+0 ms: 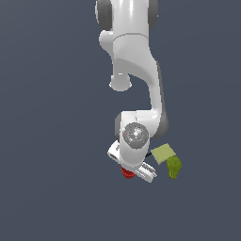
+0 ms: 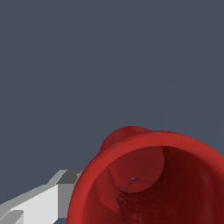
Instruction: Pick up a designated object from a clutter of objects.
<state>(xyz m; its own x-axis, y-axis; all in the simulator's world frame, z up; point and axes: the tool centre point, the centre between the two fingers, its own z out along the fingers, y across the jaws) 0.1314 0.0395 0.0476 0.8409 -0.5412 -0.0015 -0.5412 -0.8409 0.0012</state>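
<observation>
White arm [image 1: 141, 94] reaches down, gripper [image 1: 133, 168] over red cup [image 1: 127, 172].

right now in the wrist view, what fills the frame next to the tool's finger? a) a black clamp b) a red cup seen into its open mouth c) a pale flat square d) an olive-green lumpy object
b: the red cup shows its thick rim and dark inside.

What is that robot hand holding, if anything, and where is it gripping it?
It cannot be told for sure. The red cup sits right at the gripper, one finger outside its rim, but a closed hold on the wall is not visible.
</observation>
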